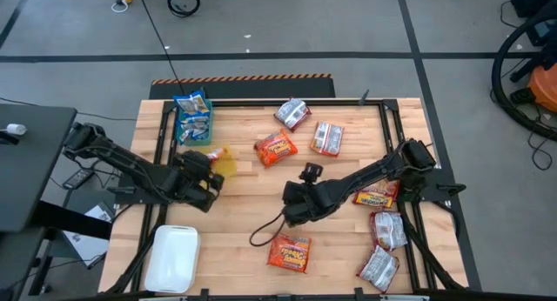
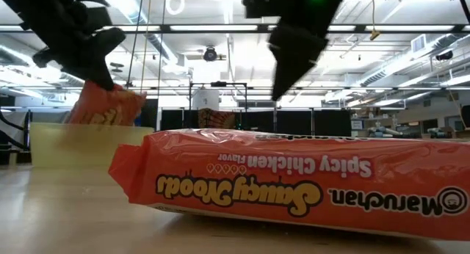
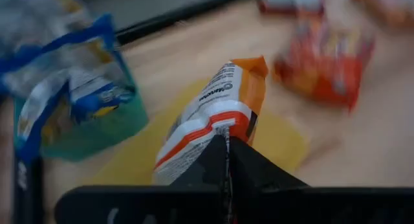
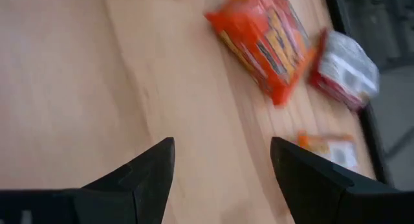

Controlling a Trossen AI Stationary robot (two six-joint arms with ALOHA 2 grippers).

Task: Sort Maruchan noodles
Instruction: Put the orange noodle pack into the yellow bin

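Orange-and-white Maruchan packet [image 3: 213, 117] pinched by one end in the clenched left gripper [image 3: 226, 146], hanging over the yellow bin [image 1: 222, 161] beside the teal bin [image 1: 192, 127] stuffed with blue packets [image 1: 191, 105]. Right gripper [image 4: 220, 162] spread wide and holding nothing, well above bare wood mid-table, near an orange-red packet [image 4: 265, 39]. Nearest packet in the low view [image 2: 294, 184] lying flat, long axis across the table, printed upside down: "Maruchan Saucy Noods, Spicy Chicken Flavor". Other packets scattered along the right edge.
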